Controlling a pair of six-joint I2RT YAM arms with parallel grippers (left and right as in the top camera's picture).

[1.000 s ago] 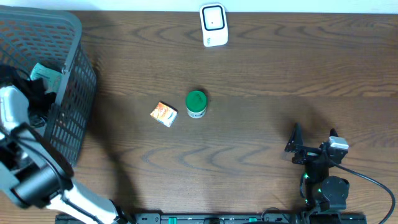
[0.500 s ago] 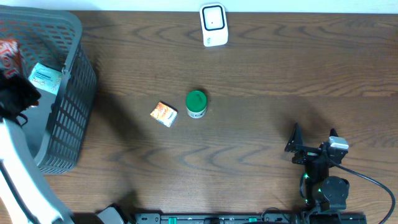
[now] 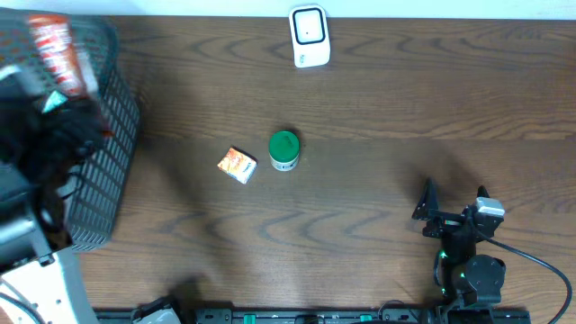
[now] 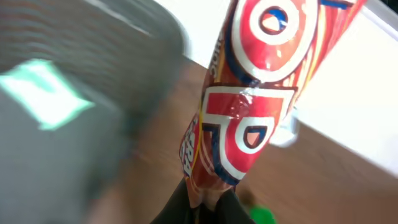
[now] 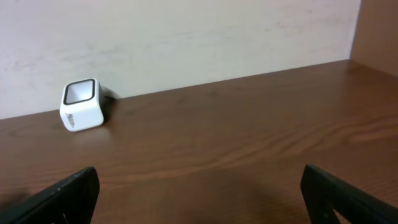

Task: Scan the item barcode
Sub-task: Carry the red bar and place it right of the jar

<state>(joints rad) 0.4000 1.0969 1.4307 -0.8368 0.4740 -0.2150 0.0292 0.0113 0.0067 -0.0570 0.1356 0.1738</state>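
From above, the left arm (image 3: 40, 157) is a dark blur at the far left edge, raised over the grey mesh basket (image 3: 115, 171). The snack packet (image 3: 56, 49) (red and orange, the only one I can see) stands up out of that blur, above the basket's far corner. A scrap of one teal pack (image 3: 52, 103) peeks out just beside it. Out on the wooden table (image 3: 378, 108) sit one white scanner (image 3: 309, 36) at the far edge, one green-lidded jar (image 3: 284, 150) mid-table, and one small orange box (image 3: 238, 166) just beside the jar. All three are well apart from the packet. The right gripper (image 3: 454, 207) rests low at the near right, spread wide, nothing between its fingers.

The left wrist camera shows the left gripper (image 4: 202, 202) pinched tight on the packet's bottom end. The packet rises tilted and fills the middle of the frame. The basket is a grey smear on the left with the teal pack inside it, and a sliver of the jar shows at the bottom edge.

From the right wrist, two dark fingertips (image 5: 62, 196) sit at the lower corners, far apart. There is bare table between them and the scanner stands far off against the pale wall (image 5: 186, 43).
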